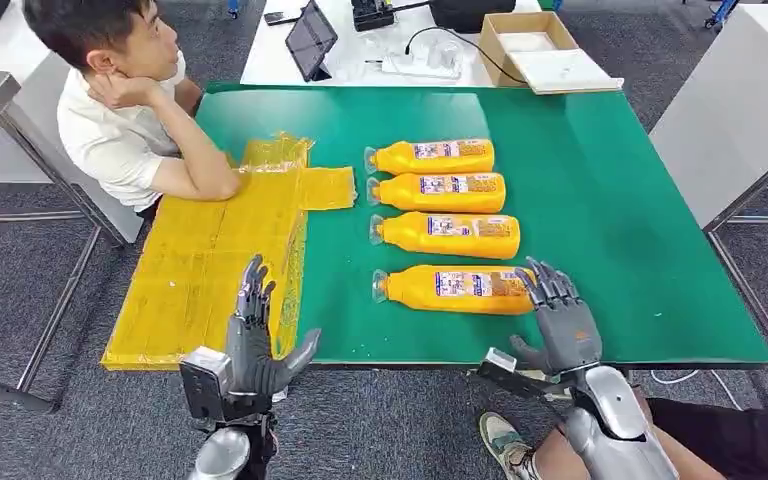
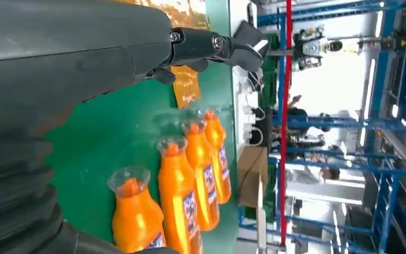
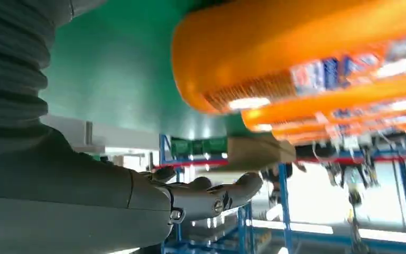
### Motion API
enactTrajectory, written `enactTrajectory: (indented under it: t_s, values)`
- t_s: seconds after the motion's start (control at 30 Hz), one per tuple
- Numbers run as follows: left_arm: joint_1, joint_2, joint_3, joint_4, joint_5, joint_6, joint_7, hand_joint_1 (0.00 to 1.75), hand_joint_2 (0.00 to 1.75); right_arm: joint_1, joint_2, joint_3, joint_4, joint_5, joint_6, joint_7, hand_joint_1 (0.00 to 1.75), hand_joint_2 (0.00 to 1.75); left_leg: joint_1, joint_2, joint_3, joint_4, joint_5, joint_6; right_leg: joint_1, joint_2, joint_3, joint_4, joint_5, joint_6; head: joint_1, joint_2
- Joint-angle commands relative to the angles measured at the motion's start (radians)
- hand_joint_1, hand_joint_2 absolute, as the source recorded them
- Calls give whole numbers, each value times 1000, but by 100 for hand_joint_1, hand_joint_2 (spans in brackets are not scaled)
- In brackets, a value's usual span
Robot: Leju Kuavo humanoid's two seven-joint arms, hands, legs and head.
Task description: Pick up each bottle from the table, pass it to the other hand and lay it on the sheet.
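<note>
4 orange plastic bottles with clear caps lie side by side at the centre of the head view on the green counter (image 1: 600,200), their long axes running left to right across the frame, caps to the left. The nearest orange bottle (image 1: 455,289), lowest in the row, has its base end at the fingertips of the right robot hand (image 1: 558,318), which reaches in from the lower right with fingers spread and nothing held; whether the fingertips actually touch the bottle cannot be told. The right wrist view puts that bottle's rounded base just beyond the open palm. The left robot hand (image 1: 257,335) stands upright at lower centre-left, fingers apart and empty, over the counter's near edge beside the yellow plastic sheet (image 1: 200,280) that fills the left part of the frame. The right robot hand is plainly the nearer to the bottles; the grasp looks likely to come across the bottle's short axis near its base. Open green surface lies to the right of the row and between bottles and sheet, but the next bottle (image 1: 447,234) sits close above. A seated person in a white shirt (image 1: 125,110) at upper left rests a forearm on the sheet's far end.
</note>
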Motion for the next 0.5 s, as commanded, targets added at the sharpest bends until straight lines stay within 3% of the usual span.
enactTrajectory:
  t_s: [0.03, 0.5]
  values:
    - [-43, 10, -39, 74, 3, -12, 6, 0, 175, -132, 5, 69, 238, -1, 42, 12, 0, 175, 1, 3, 5, -1, -2, -2, 1, 2, 5, -1, -1, -2, 0, 0]
    - [-64, 9, -54, 77, 3, -23, 5, 0, 175, -283, 50, 154, 370, 43, -8, 13, 0, 175, 1, 5, 5, -1, -2, -2, 1, 3, 4, -1, -1, -2, 0, 0]
